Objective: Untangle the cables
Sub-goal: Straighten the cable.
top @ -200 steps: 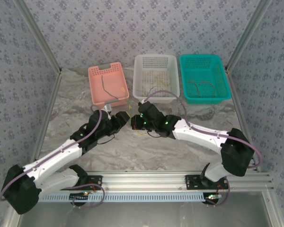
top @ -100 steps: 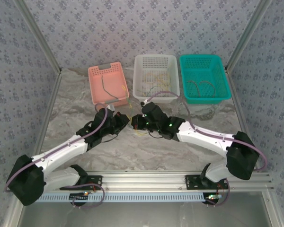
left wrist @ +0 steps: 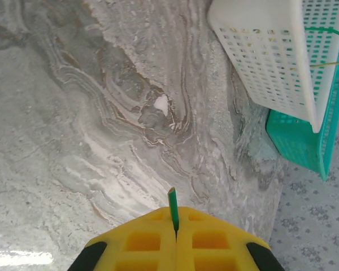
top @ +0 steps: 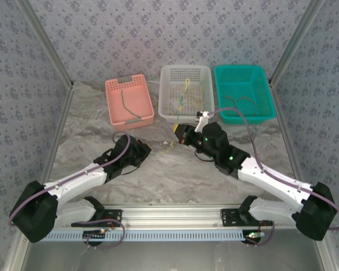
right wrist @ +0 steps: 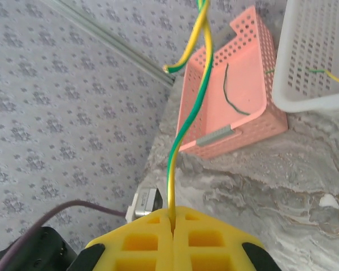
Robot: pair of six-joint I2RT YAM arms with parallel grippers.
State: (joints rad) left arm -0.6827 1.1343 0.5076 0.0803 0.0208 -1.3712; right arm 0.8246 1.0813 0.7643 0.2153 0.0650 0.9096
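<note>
1. Right claw [right wrist: 172, 217] pinches the twisted yellow-green cables [right wrist: 170, 169], left claw [left wrist: 175, 226] a green end [left wrist: 172, 202], over the middle of the counter [top: 158, 180].
2. Pulling strands apart appears in hand; next the left claw opens and lets go of its end.

The top external camera looks down from high above and behind, far enough to take in the whole table [top: 175, 175], with the pink basket [top: 133, 119], white basket [top: 186, 117] and teal basket [top: 242, 119] in the upper middle. The left wrist camera sits close behind the left gripper [left wrist: 175, 214] at bottom centre, facing down at the tabletop, white and teal baskets upper right. The right wrist camera peers over the right gripper [right wrist: 172, 213] toward the pink basket and patterned wall [right wrist: 56, 113]; all three views share the white basket.
</note>
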